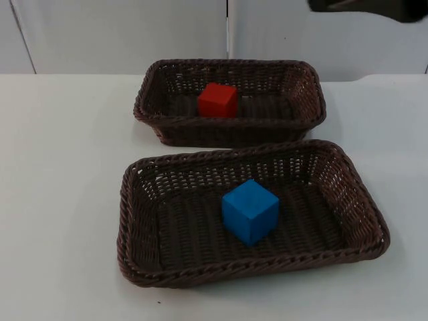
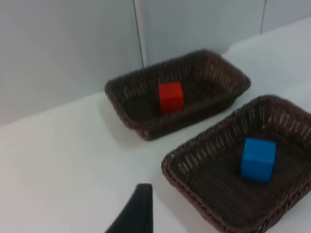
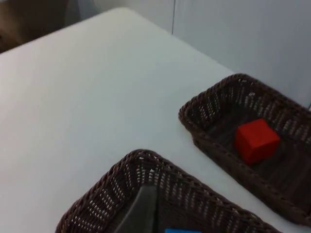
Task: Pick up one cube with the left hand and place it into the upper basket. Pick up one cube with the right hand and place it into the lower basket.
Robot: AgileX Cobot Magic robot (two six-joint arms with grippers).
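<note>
A red cube rests inside the upper wicker basket, left of its middle. In the lower wicker basket a blue cube sits near the centre. The left wrist view has the red cube in the upper basket and the blue cube in the lower basket. My left gripper hangs high over bare table beside the lower basket, holding nothing. My right gripper is held high, away from the lower basket, with the red cube further off. Part of the right arm shows at the back right.
The white table runs wide on both sides of the baskets and in front of them. A grey partition wall closes off the back. The two baskets stand close together, nearly touching at the right.
</note>
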